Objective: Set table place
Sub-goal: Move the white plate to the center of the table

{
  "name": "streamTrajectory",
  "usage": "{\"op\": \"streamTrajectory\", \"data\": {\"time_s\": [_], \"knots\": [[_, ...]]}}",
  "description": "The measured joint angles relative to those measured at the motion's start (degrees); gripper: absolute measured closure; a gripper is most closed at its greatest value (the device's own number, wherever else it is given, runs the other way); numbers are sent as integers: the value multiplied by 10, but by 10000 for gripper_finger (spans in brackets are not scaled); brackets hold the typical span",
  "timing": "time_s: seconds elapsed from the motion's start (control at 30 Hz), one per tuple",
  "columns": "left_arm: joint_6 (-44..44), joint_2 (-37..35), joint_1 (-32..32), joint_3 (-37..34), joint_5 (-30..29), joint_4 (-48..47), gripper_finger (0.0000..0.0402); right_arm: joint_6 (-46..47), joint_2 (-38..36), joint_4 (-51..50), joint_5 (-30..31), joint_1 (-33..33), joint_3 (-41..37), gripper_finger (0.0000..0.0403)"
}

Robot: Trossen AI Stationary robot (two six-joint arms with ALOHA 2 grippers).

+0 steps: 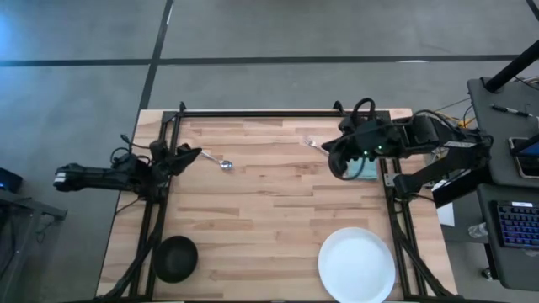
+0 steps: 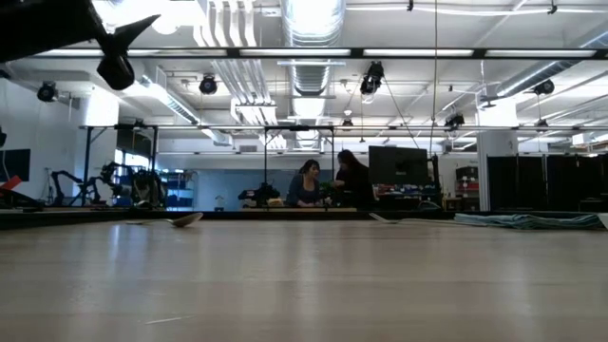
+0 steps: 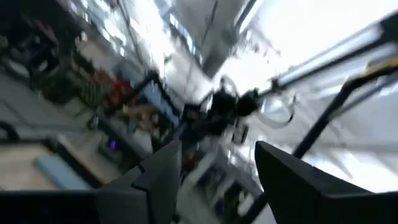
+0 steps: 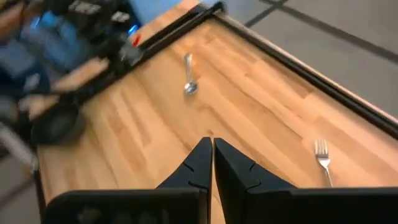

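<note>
Your place pieces sit spread around the worktop (image 1: 278,210) rim. White plate (image 1: 356,263) is at the near right corner, its near edge about at the worktop's edge. Black bowl (image 1: 176,257) is at the near left corner, just beside the left frame rail. Spoon (image 1: 221,163) lies far left, just off the left gripper (image 1: 193,156). Fork (image 1: 312,143) lies far right, near the right gripper (image 1: 344,160). The whole middle of the worktop is bare wood, so you've got open room between all four pieces.

Left gripper hangs over the left edge w/ its fingers (image 3: 283,174) apart, nothing between them. Right gripper is over the right side, fingers (image 4: 198,165) pressed together, nothing held. A teal napkin (image 1: 367,168) is mostly hidden under the right arm.

Low view shows only the spoon and fork as thin slivers at the far edge, the napkin as a low strip at right, and the left gripper up in the top left corner; plate and bowl don't show there. It also shows two people seated far back in the room. Left wrist view is smeared, aimed up at the room; beyond its own fingers you can't make out much. Right wrist view gives you spoon, fork and a blurred bowl, no plate.
</note>
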Motion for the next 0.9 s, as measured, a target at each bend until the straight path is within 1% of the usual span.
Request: {"op": "streamTrajectory", "data": {"time_s": [0.07,0.13,0.23,0.33,0.4,0.43,0.53,0.63,0.7,0.8,0.9], "knots": [[-5,31,-1,6,25,-4,228,-7,1,-27,-3,-8,0,394],[-10,64,-1,19,37,-3,251,-11,7,-76,-9,-22,1,389],[2,110,0,41,50,-2,294,-22,22,-185,-65,-49,7,376],[17,146,0,69,66,-2,332,-27,38,-280,-103,-67,6,358],[27,175,0,84,72,-2,348,-39,49,-275,-133,-76,-4,340],[28,188,0,92,76,-2,353,-46,49,-269,-161,-79,-13,330],[28,224,0,107,87,-5,353,-56,65,-277,-215,-82,-30,292],[22,256,0,116,98,-2,339,-69,79,-274,-257,-75,-64,250],[1,272,-1,117,100,-4,328,-77,80,-276,-276,-67,-86,227],[-15,289,-1,117,113,-7,313,-80,75,-279,-300,-39,-133,204],[-15,297,-1,117,115,-6,304,-75,75,-272,-314,7,-187,198]]}}
